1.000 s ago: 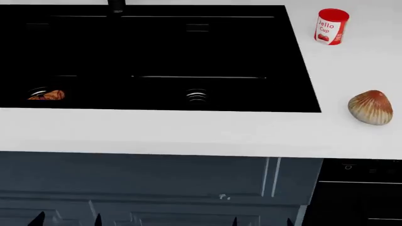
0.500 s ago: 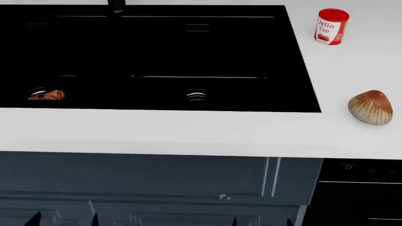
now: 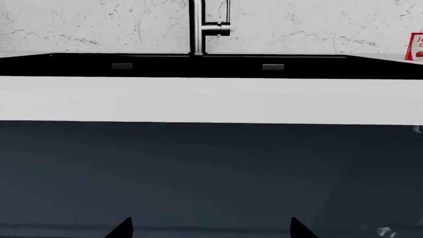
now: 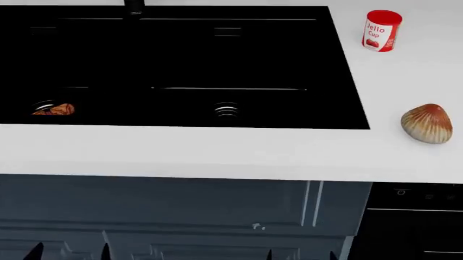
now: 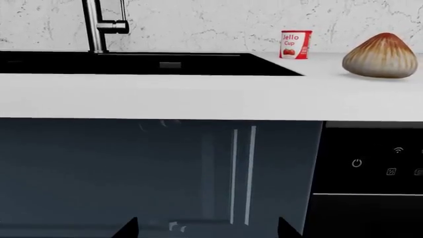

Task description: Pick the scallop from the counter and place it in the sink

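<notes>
The scallop (image 4: 426,123), a tan and brown ribbed shell, lies on the white counter (image 4: 217,151) to the right of the black sink (image 4: 181,54). The right wrist view shows the scallop (image 5: 379,56) up on the counter (image 5: 165,99), far off to one side. Both grippers hang below the counter edge, in front of the cabinet doors. Only the dark fingertips show. My left gripper (image 4: 71,253) (image 3: 210,230) is open and empty. So is my right gripper (image 4: 301,255) (image 5: 207,230). Neither is close to the scallop.
A red jello cup (image 4: 381,30) (image 5: 296,44) stands at the back right of the counter. A reddish-brown lump (image 4: 54,109) lies in the sink's left part, near the drain (image 4: 226,110). The tap (image 3: 198,27) rises behind the sink. A black appliance panel (image 4: 416,216) sits under the counter's right end.
The left gripper's fingertips have moved slightly leftward at the bottom of the head view. Everything else is as before.
</notes>
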Available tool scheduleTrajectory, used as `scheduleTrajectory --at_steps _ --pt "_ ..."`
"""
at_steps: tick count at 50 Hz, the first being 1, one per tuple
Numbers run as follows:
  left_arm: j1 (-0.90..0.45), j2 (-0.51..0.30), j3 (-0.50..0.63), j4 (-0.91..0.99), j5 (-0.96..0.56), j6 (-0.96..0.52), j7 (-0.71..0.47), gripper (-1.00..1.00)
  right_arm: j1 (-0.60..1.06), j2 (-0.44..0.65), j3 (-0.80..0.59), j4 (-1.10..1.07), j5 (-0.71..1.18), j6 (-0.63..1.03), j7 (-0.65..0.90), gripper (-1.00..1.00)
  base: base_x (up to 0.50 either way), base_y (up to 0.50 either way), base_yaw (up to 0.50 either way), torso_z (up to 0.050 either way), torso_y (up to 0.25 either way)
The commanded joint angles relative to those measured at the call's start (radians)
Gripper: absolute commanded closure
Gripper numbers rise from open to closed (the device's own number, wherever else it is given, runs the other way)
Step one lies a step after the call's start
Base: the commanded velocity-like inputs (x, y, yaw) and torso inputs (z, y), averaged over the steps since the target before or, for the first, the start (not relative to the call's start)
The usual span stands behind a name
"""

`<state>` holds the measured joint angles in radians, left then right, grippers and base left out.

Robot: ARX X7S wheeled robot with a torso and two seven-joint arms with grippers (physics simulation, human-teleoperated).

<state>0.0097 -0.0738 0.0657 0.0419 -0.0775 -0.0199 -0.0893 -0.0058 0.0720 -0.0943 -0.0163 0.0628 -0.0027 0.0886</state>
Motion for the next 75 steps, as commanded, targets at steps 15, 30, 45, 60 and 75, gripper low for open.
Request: scheduleTrajectory --at_steps 15,30,45,60,75 --pt "-0.019 -0.022 -0.009 0.244 0.021 -0.298 -0.060 -1.00 -0.064 0.034 0.017 -0.310 0.023 0.134 0.034 -1.00 0.00 0.00 0.00 0.000 0.000" --pt "-0.221 -0.139 -0.068 0.429 -0.045 -0.687 -0.039 -1.00 0.034 0.136 0.117 -0.593 0.117 0.500 0.045 -1.00 0.00 0.00 0.00 0.000 0.000" --pt "-0.343 -0.176 -0.141 0.400 -0.089 -0.791 -0.029 -1.00 0.195 0.199 0.184 -0.630 0.190 0.679 0.033 -1.00 0.00 0.00 0.00 0.000 0.000" --pt "-0.461 -0.236 -0.177 0.382 -0.093 -0.914 -0.042 -1.00 0.381 0.268 0.209 -0.671 0.289 0.952 0.021 -1.00 0.00 0.00 0.00 0.000 0.000" --pt "-0.499 -0.243 -0.195 0.397 -0.122 -0.933 -0.027 -1.00 0.470 0.258 0.257 -0.666 0.347 1.016 0.017 -1.00 0.00 0.00 0.00 0.000 0.000"
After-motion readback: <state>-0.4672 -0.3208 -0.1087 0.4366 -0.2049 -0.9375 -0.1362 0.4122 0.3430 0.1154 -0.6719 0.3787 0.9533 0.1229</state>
